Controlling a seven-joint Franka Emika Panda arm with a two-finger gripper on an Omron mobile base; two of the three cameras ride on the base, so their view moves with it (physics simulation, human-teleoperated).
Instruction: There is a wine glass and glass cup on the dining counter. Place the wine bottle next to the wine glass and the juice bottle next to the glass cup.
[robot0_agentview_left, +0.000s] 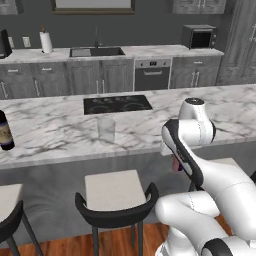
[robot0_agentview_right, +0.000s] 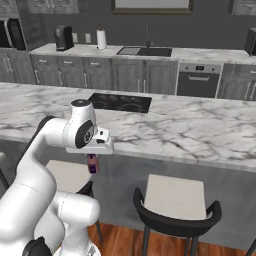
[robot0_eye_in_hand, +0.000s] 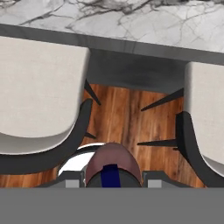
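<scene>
Below the counter edge: the white arm's two-finger gripper (robot0_agentview_right: 93, 159) hangs over the stools, jaws pinched on the small reddish-pink juice bottle with a dark blue cap (robot0_agentview_right: 93, 163)
Grip: from the hand view the bottle (robot0_eye_in_hand: 111, 164) sits squarely between the fingers, cap toward the camera, so it looks carried rather than merely touched
Glass cup: the faint clear straight-sided tumbler (robot0_agentview_left: 106, 128) stands on the long white marble dining counter (robot0_agentview_left: 55, 127), near its front edge, well apart from the held bottle
Wine bottle: the tall dark bottle with a pale tan label (robot0_agentview_left: 5, 131) rests at the counter's far left, apparently untouched
Why so low: I'd judge the bottle is in transit and must rise above the counter edge before it can go beside the cup
Risk: clipping the cushioned black-framed stool (robot0_agentview_left: 114, 196) or the counter lip on the way up
</scene>
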